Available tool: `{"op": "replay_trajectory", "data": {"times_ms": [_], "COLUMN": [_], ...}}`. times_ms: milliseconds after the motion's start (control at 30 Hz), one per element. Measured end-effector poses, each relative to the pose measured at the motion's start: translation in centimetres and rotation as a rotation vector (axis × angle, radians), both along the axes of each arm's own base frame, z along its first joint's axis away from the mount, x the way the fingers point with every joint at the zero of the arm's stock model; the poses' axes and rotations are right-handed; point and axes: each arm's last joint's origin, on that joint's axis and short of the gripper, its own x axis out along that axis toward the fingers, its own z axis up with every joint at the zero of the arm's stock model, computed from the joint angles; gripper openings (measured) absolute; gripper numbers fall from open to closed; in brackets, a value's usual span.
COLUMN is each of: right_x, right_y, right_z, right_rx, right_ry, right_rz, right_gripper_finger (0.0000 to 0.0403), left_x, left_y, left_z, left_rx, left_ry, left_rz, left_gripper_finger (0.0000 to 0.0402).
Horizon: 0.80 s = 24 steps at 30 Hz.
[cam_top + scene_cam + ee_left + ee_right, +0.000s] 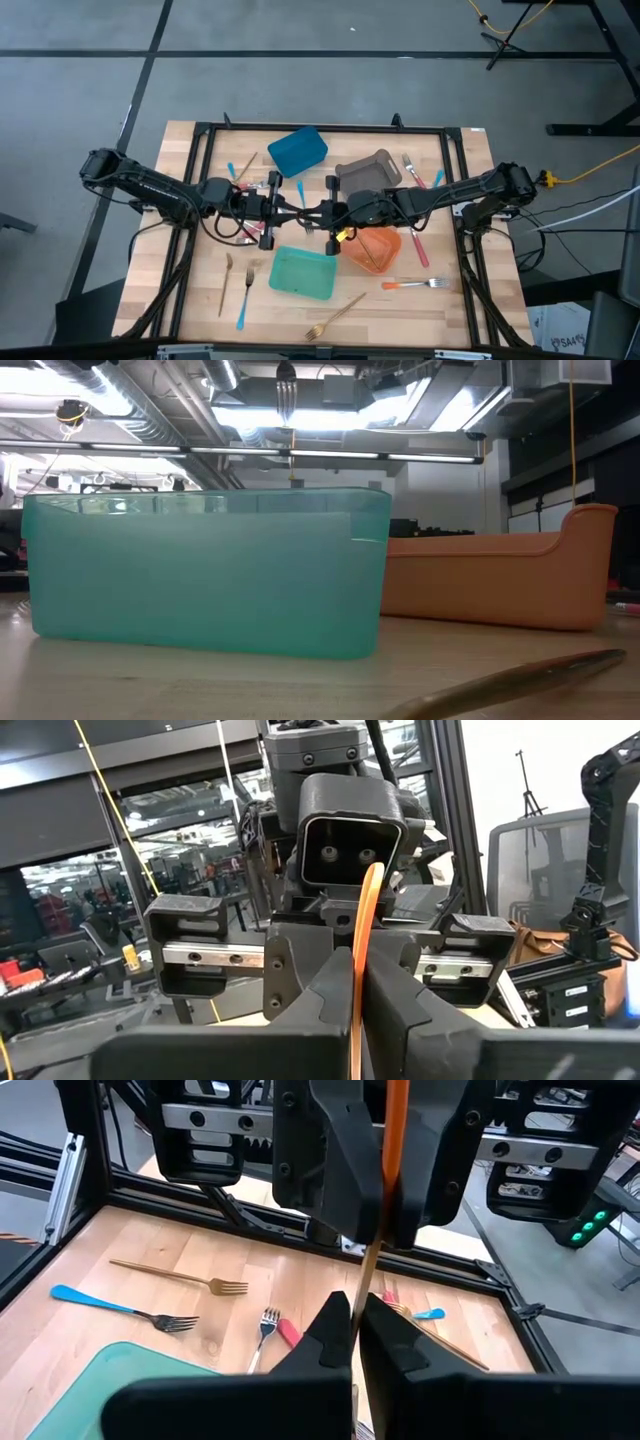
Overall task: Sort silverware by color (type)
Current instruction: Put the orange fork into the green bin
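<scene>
Both my grippers, left (283,207) and right (322,213), pinch one orange-handled utensil (362,960) mid-table; teal bin (304,273) at six o'clock, orange bin (375,250) beside it.

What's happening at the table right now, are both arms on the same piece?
Yes. The left gripper and the right gripper meet mid-table, above the teal bin and beside the orange bin, and both are shut on one orange-handled utensil, as if handing it over. Other forks lie scattered on the wooden table, including a gold fork at the near edge.
</scene>
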Motion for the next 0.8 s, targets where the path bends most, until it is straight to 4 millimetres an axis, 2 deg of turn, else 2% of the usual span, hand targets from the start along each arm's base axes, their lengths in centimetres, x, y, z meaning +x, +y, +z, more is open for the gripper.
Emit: {"op": "replay_trajectory", "data": {"times_ms": [200,467,600,800], "right_x": [0.0,0.0,-0.1,-2.3], "right_y": [0.0,0.0,0.0,-0.5], "right_z": [0.0,0.0,-0.1,0.4], "right_rx": [-0.001,-0.004,-0.006,-0.035], "right_ry": [0.0,0.003,0.014,0.15], "right_rz": [0.001,0.001,0.001,0.001], "right_gripper_finger": [0.001,0.0083,0.0104,0.0106], "left_x": [0.0,0.0,0.0,0.0], "left_y": [0.0,0.0,0.0,-0.4], "left_z": [0.0,0.0,0.0,-0.3], "left_rx": [-0.002,-0.004,-0.006,-0.005], "left_ry": [0.001,0.002,0.002,0.031], "left_rz": [0.0,-0.001,-0.002,-0.02], "left_gripper_finger": [0.0003,0.0002,0.0001,0.0001]}}
